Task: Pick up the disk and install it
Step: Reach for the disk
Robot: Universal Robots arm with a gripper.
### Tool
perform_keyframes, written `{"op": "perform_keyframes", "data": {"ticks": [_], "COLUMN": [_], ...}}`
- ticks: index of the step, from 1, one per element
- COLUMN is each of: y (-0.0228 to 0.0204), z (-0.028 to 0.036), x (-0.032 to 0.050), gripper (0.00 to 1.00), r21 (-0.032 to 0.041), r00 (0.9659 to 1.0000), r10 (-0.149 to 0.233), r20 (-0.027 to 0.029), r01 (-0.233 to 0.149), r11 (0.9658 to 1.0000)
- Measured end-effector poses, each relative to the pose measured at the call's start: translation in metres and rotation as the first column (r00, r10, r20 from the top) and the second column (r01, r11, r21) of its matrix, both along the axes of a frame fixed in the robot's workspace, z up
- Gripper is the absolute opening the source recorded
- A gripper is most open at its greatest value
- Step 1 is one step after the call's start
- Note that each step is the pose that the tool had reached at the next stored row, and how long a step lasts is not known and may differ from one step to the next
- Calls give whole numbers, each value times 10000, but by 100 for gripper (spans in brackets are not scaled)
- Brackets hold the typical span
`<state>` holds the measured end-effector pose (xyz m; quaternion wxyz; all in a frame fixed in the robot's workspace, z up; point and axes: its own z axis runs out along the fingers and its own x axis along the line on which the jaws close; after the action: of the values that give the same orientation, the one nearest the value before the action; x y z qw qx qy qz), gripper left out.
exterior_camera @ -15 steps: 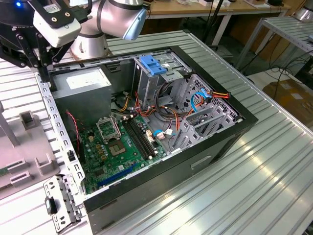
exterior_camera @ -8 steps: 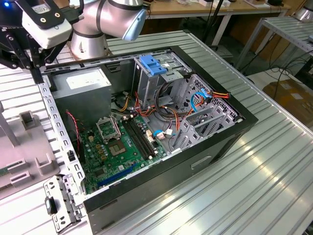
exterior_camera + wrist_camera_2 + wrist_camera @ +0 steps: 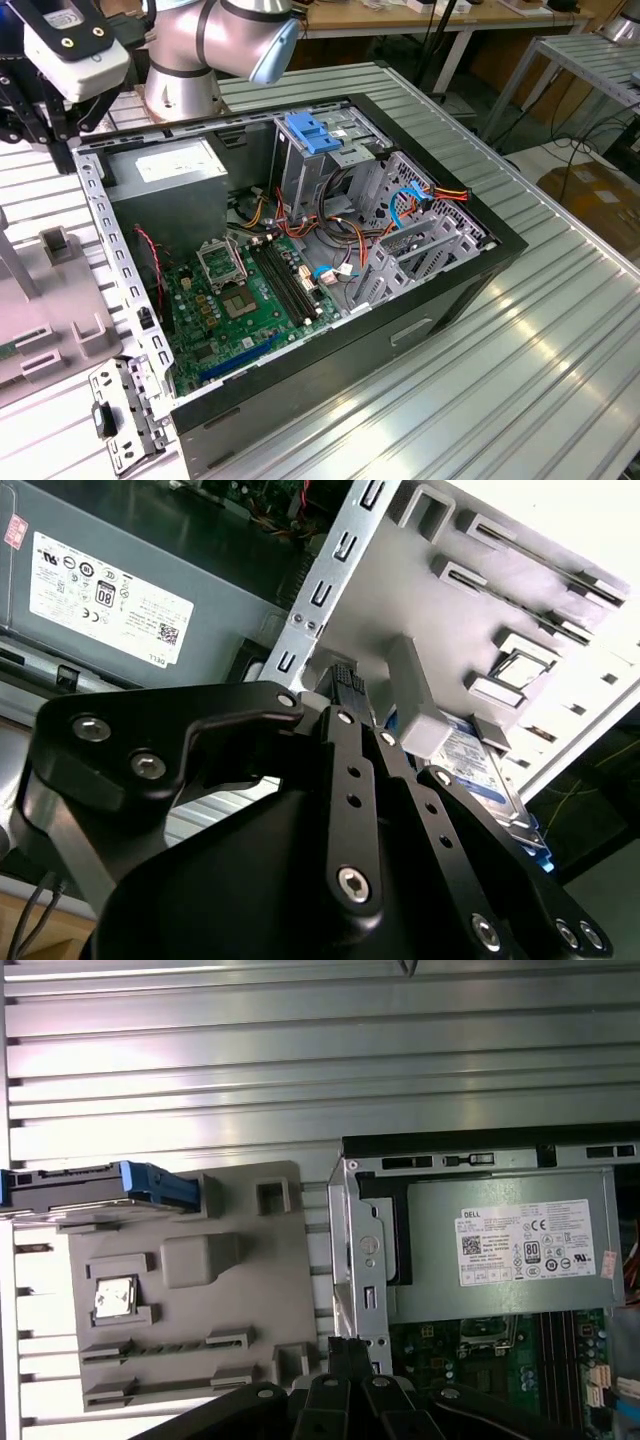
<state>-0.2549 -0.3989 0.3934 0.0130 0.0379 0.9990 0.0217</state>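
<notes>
While the disk (image 3: pixel 100 1185) is standing on edge, as far as the first wrist view lets me judge, at the corner of a grey fixture tray (image 3: pixel 250 1290) farthest from the computer case (image 3: pixel 440 290), the pincer (image 3: pixel 350 1352) is hovering well apart from it, over the seam where the tray is meeting the case's metal frame. It is showing clenched, gripping nothing. In the second wrist view the disk's white label with its blue band is peeking out past the pincer's black links, the bright blue carrier edging it. In the exterior view the case is lying open at the centre of the ribbed metal counter (image 3: pixel 530 400), the tray is sitting at nine o'clock, and the arm (image 3: pixel 215 40) is rising at twelve o'clock. Inside the case, the grey power supply (image 3: pixel 170 165) is occupying eleven o'clock, the motherboard (image 3: pixel 250 295) seven o'clock, and a drive cage (image 3: pixel 300 175) carrying a blue latch (image 3: pixel 312 133) is standing at one o'clock.
</notes>
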Motion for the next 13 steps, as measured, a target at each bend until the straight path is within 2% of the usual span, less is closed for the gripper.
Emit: {"op": "perform_keyframes", "data": {"ticks": [13], "y": [0], "z": [-2], "x": [-166], "gripper": [11], "r21": [1], "r00": [10000], "r10": [0], "r20": [1], "r01": [0], "r11": [10000]}}
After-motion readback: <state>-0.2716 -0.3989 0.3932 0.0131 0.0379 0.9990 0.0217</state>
